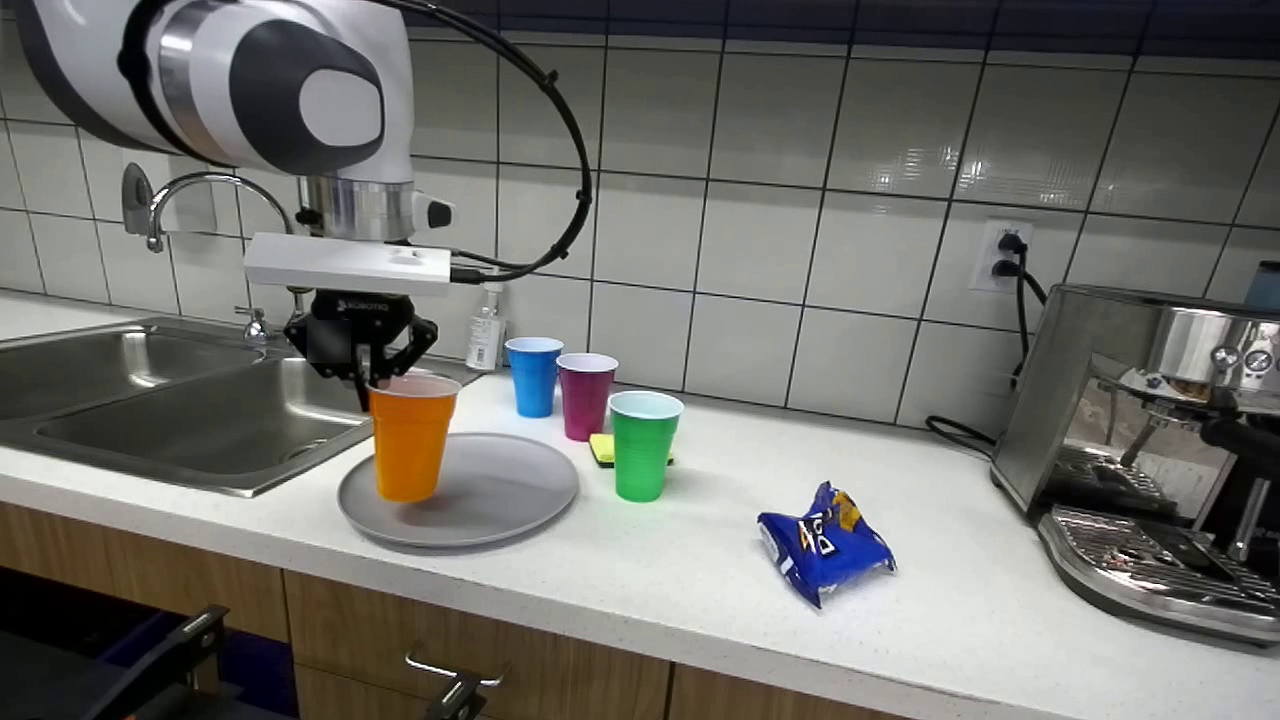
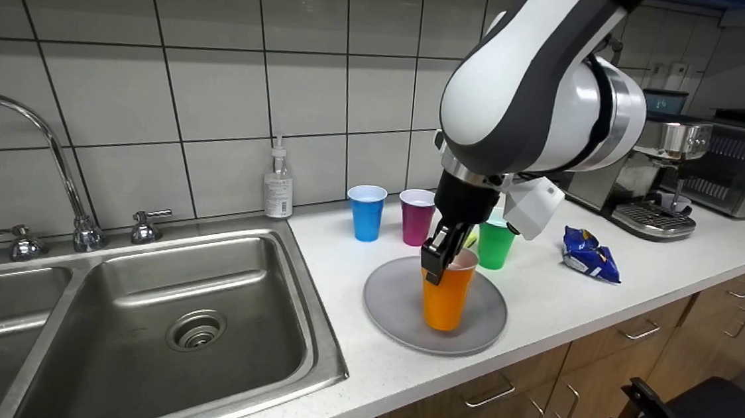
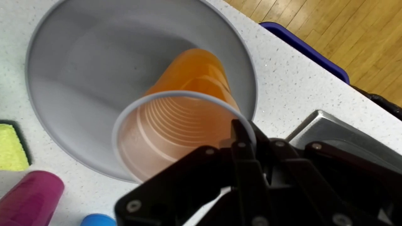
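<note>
Clock hub: centre of the grey plate (image 1: 510, 490) in an exterior view, 12 at the top. Entries run large to small.

Tabletop (image 1: 720, 560): carries all items below, sink let in.

Sink (image 1: 240, 482): between 9 and 10 o'clock.

Robot arm (image 1: 290, 110): at 11 o'clock, wrist above the plate's edge.

Coffee machine (image 1: 1130, 440): far out at 3 o'clock, well apart from the work.

Grey plate: lies flat; of the four cups, only the orange one is over it.

Blue bag (image 1: 828, 545): at 3 o'clock, untouched.

Orange cup (image 1: 412, 445): over the plate, base showing on the 9 o'clock side of the hub, mouth up, close to upright. Cannot tell whether the base touches the plate or hangs just above it.

Jaws: pinching the orange cup's wall at the rim, one jaw inside the mouth, one outside. In the wrist view the pinch falls near 3 o'clock of the mouth.

Status (judged): grip done, cup over the plate done. Left: setting down unconfirmed, release not made.

Remaining cups, all off the plate and unheld: green cup (image 1: 642, 450) near 3 o'clock, magenta cup (image 1: 586, 400) at 2, blue cup (image 1: 534, 380) at 1.

Soap bottle (image 1: 487, 335): at 12 o'clock.

Sponge (image 1: 603, 449): between 2 and 3, partly hidden by the green cup.
</note>
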`<action>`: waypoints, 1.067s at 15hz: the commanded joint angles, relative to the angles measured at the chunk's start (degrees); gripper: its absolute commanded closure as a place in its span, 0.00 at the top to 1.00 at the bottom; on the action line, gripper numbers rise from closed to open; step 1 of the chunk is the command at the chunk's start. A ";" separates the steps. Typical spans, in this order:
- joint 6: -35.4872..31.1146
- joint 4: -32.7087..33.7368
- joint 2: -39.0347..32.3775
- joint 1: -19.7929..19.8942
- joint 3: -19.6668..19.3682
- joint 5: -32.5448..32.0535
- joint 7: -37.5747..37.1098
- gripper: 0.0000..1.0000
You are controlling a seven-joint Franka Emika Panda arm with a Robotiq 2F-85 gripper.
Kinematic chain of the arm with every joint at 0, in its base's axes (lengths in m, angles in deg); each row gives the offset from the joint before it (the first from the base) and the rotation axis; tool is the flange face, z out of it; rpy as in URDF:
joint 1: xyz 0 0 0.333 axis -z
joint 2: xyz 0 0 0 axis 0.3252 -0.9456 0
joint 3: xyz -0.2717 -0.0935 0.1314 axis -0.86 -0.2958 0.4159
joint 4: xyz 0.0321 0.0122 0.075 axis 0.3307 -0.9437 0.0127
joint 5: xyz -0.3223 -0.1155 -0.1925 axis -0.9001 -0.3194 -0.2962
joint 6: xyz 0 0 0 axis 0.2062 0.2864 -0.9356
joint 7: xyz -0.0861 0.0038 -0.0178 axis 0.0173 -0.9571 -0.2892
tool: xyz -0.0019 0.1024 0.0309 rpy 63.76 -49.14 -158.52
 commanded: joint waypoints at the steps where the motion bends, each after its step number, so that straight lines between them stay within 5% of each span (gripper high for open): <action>1: -2.70 0.03 -1.78 0.60 1.46 1.68 2.51 0.01; 16: -6.58 0.04 -4.72 1.24 5.50 7.61 6.47 0.01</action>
